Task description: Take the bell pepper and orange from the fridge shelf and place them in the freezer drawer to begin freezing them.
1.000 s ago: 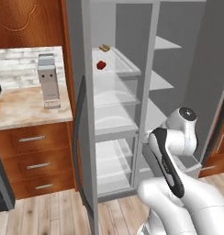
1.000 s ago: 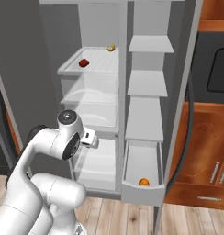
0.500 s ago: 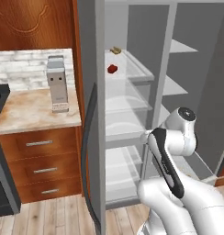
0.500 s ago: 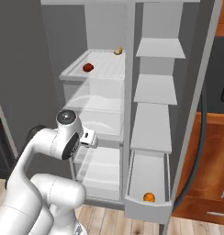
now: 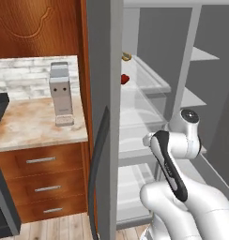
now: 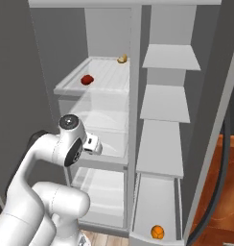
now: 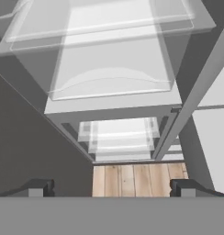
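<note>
One of two items is already delivered; the entry stands at the second half of the task.

Fridge, open, grey interior: several pale shelves stacked on the left side, more shelves to the right, clear crisper bins below.

Freezer drawer: light grey pull-out bin at the bottom right of the right base view, pulled open. Holds the orange.

Fridge shelf: the top translucent panel with a grey rim. Carries the bell pepper near its front left and a small yellowish-tan item at the back; the two lie well apart.

Arm: white, folded low in front of the crisper bins, below the level of the fridge shelf.

Gripper: jaws stand wide apart and hold nothing; the hand view looks down past the clear bins to the wooden floor.

Orange: bright ball resting on the floor of the freezer drawer, near its front.

Bell pepper: glossy red lump, untouched on the fridge shelf, also visible past the door edge in the left base view.

Step in hand, as judged: fetching the bell pepper. The next move calls for raising the hand well up to the top shelf, reaching in over its front rim, and closing the jaws on the pepper without nudging it backward.
</note>
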### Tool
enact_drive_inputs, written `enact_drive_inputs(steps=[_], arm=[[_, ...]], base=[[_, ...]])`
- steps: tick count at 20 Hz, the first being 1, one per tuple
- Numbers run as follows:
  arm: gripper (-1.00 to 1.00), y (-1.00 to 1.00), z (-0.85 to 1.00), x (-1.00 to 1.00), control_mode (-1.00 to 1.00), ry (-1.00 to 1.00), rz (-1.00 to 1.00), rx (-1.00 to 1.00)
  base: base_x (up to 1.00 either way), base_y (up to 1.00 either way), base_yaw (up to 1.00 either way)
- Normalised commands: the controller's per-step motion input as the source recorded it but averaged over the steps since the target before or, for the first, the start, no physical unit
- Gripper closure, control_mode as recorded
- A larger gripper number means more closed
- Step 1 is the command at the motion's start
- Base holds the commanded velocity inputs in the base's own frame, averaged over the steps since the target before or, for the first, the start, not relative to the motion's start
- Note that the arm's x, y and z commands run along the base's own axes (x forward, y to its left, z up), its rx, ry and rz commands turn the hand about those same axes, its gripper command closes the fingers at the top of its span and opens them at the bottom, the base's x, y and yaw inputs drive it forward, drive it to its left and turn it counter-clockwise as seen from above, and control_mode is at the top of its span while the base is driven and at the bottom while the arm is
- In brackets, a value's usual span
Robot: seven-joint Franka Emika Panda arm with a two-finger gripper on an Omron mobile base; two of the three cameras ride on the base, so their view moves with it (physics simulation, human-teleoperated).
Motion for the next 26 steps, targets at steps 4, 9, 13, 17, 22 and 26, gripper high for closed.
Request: enact_drive_inputs(steps=[4, 9, 13, 17, 22, 26], arm=[[-1.00, 0.00, 0.00, 0.00, 1.00, 0.00, 0.00, 0.00], [-1.00, 0.00, 0.00, 0.00, -1.00, 0.00, 0.00, 0.00], [-1.00, 0.04, 0.57, 0.00, -1.00, -0.13, 0.00, 0.00], [-1.00, 0.38, 1.00, 0.01, -1.00, -0.18, 0.00, -0.04], [-1.00, 0.30, 1.00, 0.07, -1.00, -0.12, -0.01, -0.05], [-1.00, 0.08, 1.00, 0.32, -1.00, -0.01, -0.04, -0.01]], base=[[0.09, 0.68, 0.00], [0.00, 0.27, 0.02], [0.00, 0.00, 0.00], [0.00, 0.00, 0.00], [0.00, 0.00, 0.00], [0.00, 0.00, 0.00]])
